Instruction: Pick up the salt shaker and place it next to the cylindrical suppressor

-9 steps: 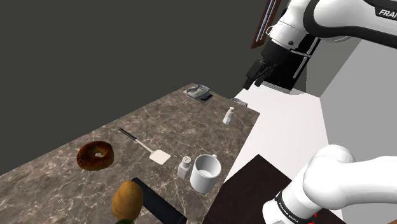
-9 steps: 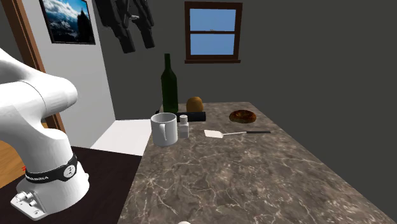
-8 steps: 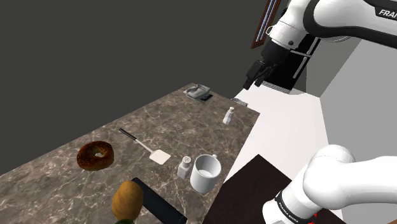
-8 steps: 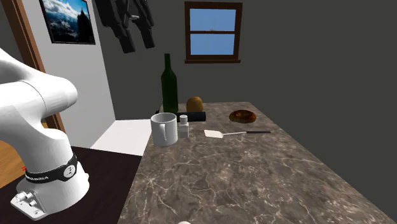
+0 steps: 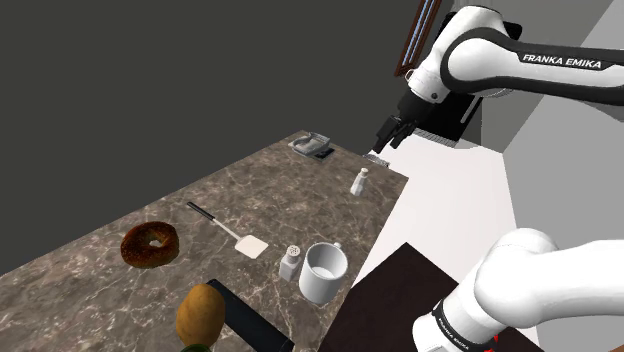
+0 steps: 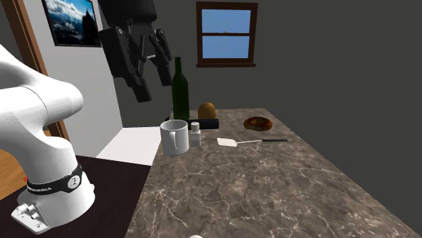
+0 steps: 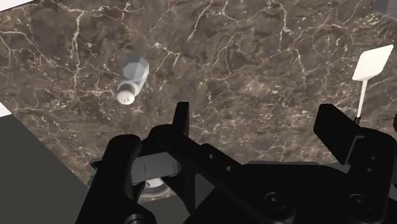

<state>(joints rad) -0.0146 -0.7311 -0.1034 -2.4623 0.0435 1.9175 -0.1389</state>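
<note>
Black jaws hang spread and empty, shoulder view's upper right; small white salt shaker (image 5: 359, 182) upright just below-left.

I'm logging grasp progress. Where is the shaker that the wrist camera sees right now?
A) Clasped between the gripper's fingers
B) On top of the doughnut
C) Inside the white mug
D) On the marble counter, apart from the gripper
D: the shaker sits on the marble counter, beyond the gripper, whose fingers stand apart with nothing between them.
</note>
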